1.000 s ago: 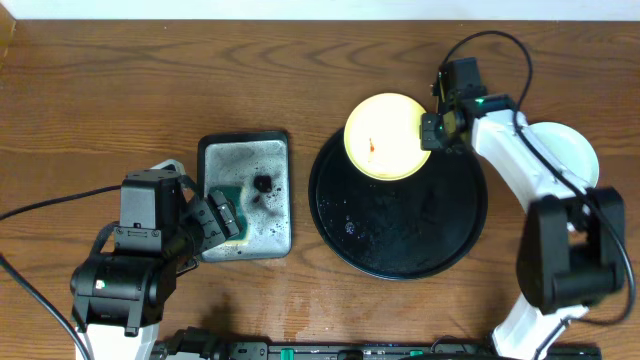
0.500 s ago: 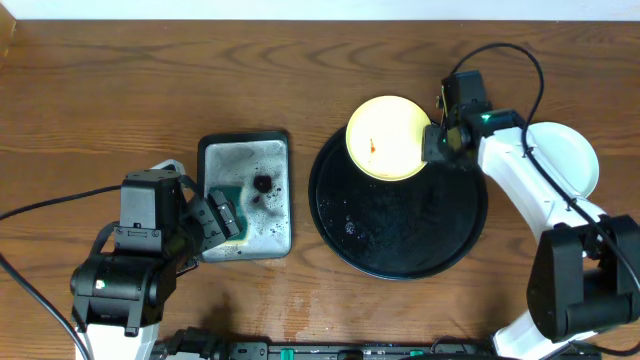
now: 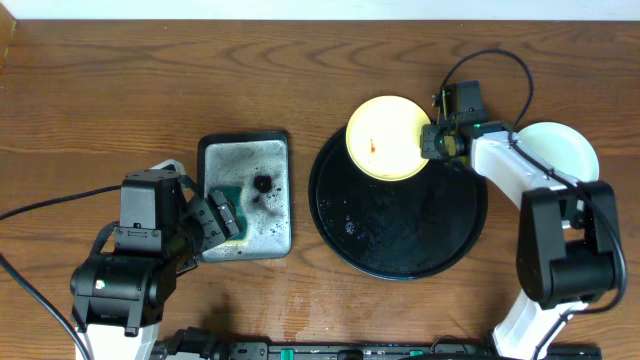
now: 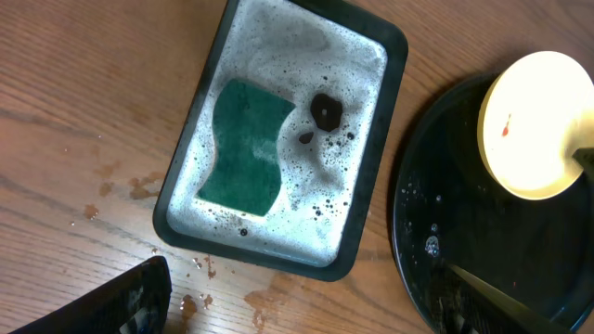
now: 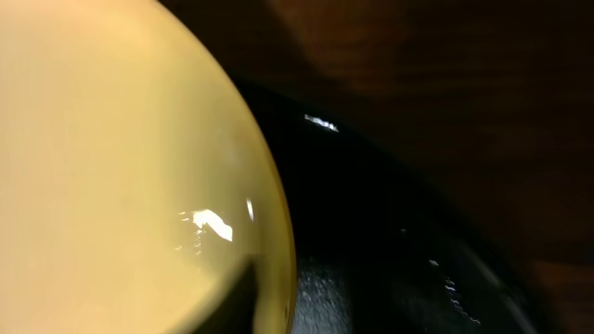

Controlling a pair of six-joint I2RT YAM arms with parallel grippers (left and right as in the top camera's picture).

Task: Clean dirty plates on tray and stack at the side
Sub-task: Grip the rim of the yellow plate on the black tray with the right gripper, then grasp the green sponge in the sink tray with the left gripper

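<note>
Overhead: the pale yellow round glossy plate (image 3: 385, 137) sits on the far edge of the round black tray (image 3: 400, 240), right pincer (image 3: 437, 140) at its right rim, grip impossible to tell; left pincer (image 3: 222, 218) gapes empty. Left wrist: a red smear (image 4: 506, 125) on it. Right wrist: slick, stiff-looking rim, likely the place to pinch.

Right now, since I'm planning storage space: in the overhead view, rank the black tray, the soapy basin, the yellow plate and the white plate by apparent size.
1. black tray
2. soapy basin
3. yellow plate and white plate: about alike; the right arm hides part of the white one.
</note>
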